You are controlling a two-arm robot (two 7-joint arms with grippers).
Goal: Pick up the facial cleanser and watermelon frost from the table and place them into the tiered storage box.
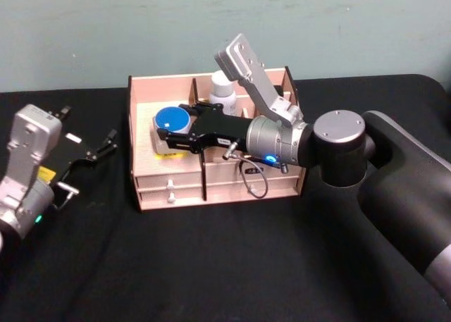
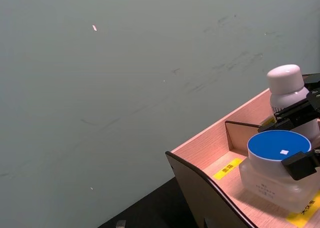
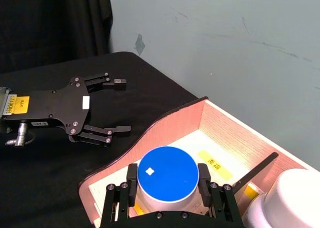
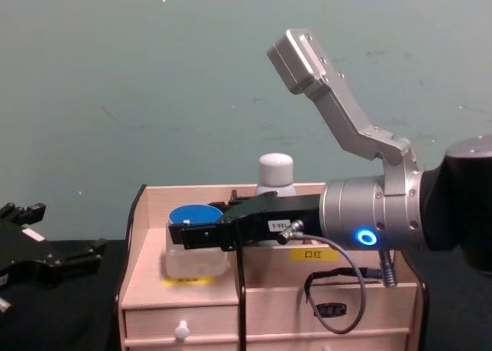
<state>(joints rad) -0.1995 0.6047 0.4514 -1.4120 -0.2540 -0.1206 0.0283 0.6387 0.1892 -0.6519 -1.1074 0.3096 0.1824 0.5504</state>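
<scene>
Right pincer extended over the tiered storage box, fingers set on either side of the watermelon frost. Jar resting in the front left compartment of the box, on its floor, beside a yellow label. In the right wrist view, blue lid lying squarely between the two black fingertips, pads close against its flanks; true contact or a slight gap cannot be told. In the left wrist view, one finger overlapping the near edge of the lid, the other crossing behind it.

Facial cleanser upright in a rear compartment of the box, behind the right pincer and just beyond the jar; rounded white cap rising above the back wall in the chest view. In the left wrist view, bottle standing behind the jar, separated from it by a black finger of the right pincer.

Left pincer held over the black bench, well apart from the box on its left side, fingers spread and holding nothing. Same pincer visible from the right wrist, both finger pairs open above the dark surface. Drawers with a white knob along the front of the box, below the jar.
</scene>
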